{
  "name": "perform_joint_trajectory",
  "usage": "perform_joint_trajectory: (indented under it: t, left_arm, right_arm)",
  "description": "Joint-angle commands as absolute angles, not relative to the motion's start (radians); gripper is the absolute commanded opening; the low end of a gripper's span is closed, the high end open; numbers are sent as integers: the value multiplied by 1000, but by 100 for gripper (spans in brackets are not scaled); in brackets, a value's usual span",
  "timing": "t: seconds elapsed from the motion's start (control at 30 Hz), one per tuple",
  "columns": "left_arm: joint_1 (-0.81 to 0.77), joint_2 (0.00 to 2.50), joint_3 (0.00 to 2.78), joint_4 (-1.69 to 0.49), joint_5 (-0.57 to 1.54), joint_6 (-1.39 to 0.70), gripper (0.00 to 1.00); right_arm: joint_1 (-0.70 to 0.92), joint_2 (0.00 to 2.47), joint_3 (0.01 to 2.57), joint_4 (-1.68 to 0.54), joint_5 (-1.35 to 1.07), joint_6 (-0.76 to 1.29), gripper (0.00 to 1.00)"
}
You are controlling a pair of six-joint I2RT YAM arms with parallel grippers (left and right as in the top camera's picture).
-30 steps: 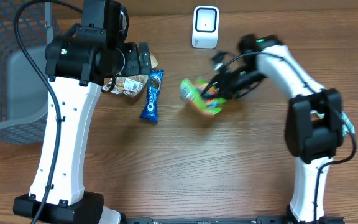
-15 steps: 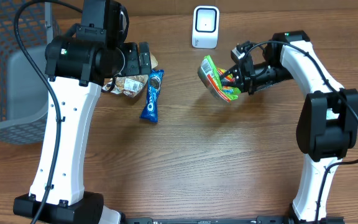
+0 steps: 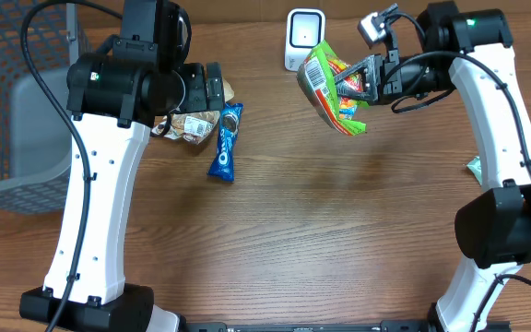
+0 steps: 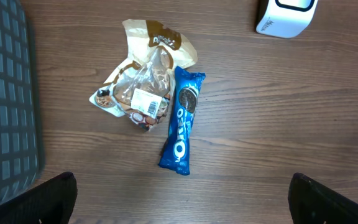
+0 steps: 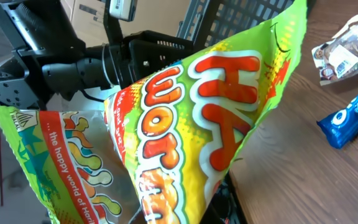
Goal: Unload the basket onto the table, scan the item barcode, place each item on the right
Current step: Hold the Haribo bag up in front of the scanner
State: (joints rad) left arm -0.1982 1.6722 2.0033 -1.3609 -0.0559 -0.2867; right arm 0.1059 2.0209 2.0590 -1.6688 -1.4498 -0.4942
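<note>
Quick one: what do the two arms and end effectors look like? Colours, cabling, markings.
Left arm and right arm: white shells, black joint housings, black bases. Black cables run outside the links. Left end effector and right end effector are black. Green light on the right arm's upper joint.

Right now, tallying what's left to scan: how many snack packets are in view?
3. A green candy bag held up by the right gripper; a blue cookie pack on the table; a clear snack bag touching it. Others may be hidden.
</note>
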Motion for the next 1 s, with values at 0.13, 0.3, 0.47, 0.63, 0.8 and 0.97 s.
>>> perform_joint_trajectory:
  t: [0.13,0.3,0.47,0.63,0.8,0.97]
  left_arm:
    - [-197,1681,2004,-1357,-52,-296,100]
    - [-197,1681,2004,-1357,-52,-296,100]
    - [-197,1681,2004,-1357,-52,-296,99]
    - [-197,1681,2004,-1357,-52,-296,100]
    - [-197,1681,2004,-1357,-52,-296,100]
    - [-197,1681,2004,-1357,-52,-296,100]
  right_arm:
    - [108,2012,2077,-1451,-1306,-385,4]
    - [154,2012,2077,-1227,-854,-72,4]
    - [227,2012,2077,-1114,-595,-12,4]
    - [311,2012,2075,-998,-151,76,4]
    - [389,2022,2056,-860,233,83,4]
    - [413,2069,2046,-715,448,78,4]
